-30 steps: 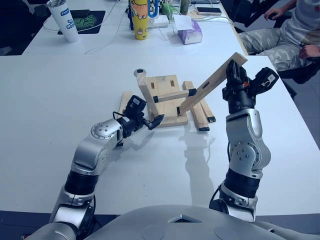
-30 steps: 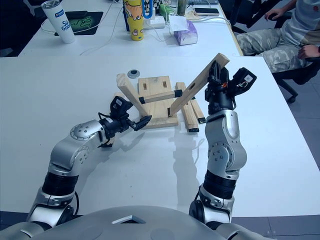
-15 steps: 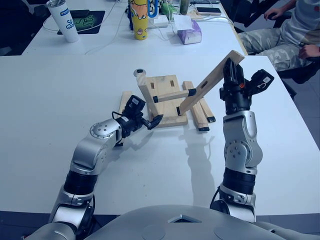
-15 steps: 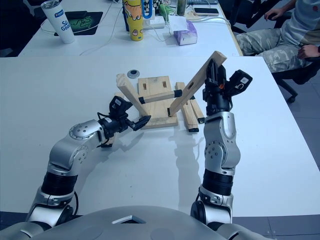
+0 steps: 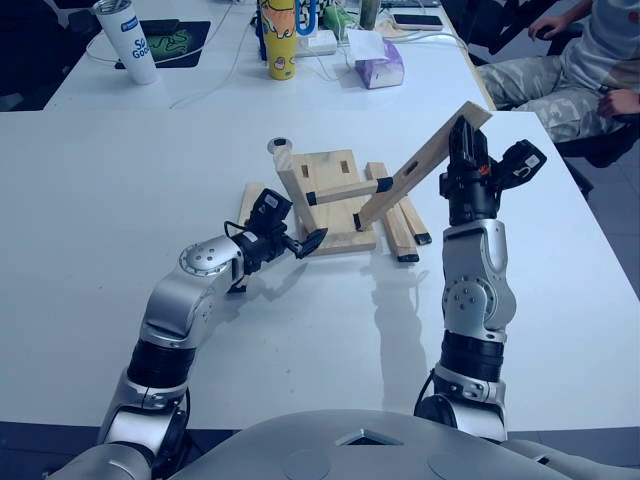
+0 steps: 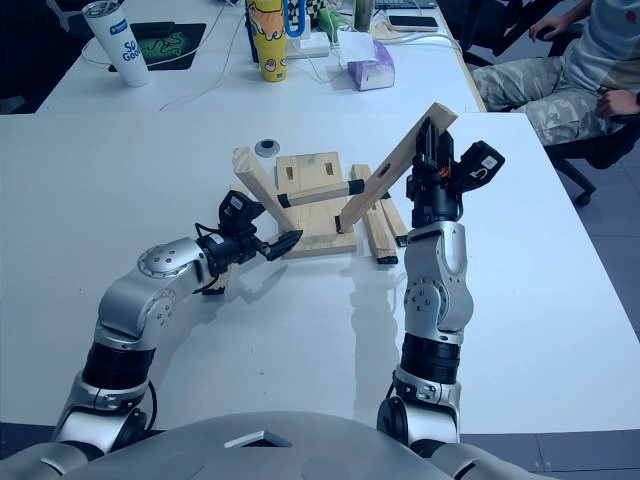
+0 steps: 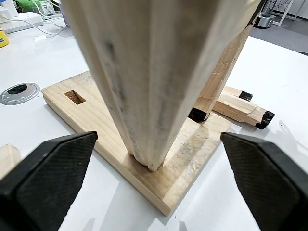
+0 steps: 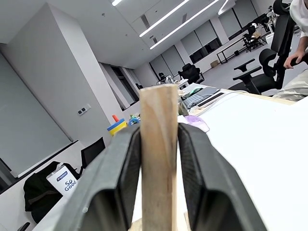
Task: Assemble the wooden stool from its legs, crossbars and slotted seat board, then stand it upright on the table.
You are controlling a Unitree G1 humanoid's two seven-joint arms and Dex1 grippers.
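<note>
1. Stool parts mid-assembly on your desk: the slotted seat board lies flat, and a tilted leg rises from near its front left corner.
2. Your right pincer is clamped on the upper end of a held leg. This leg's long axis slants from the pincer down and to your left, ending in a dark tip at the board's right edge.
3. A single crossbar spans between the two raised legs, above the board.
4. Your left pincer stands wide at the foot of the tilted leg, one finger on either side. Neither finger touches the wood in the wrist view.
5. What the next move turns on: the held leg's lower end lies down-left of your right pincer. Seating it looks like right-arm work, pushing along that slant. Your left arm is nearer the tilted leg and is placed to steady it.
6. Count:
   - one seat board
   - one crossbar
   - two raised legs
   - an inner loose leg and an outer loose leg lying side by side just right of the board
   - one wooden piece to the board's left, partly hidden by your left arm; whether it is a leg or a crossbar cannot be told
</note>
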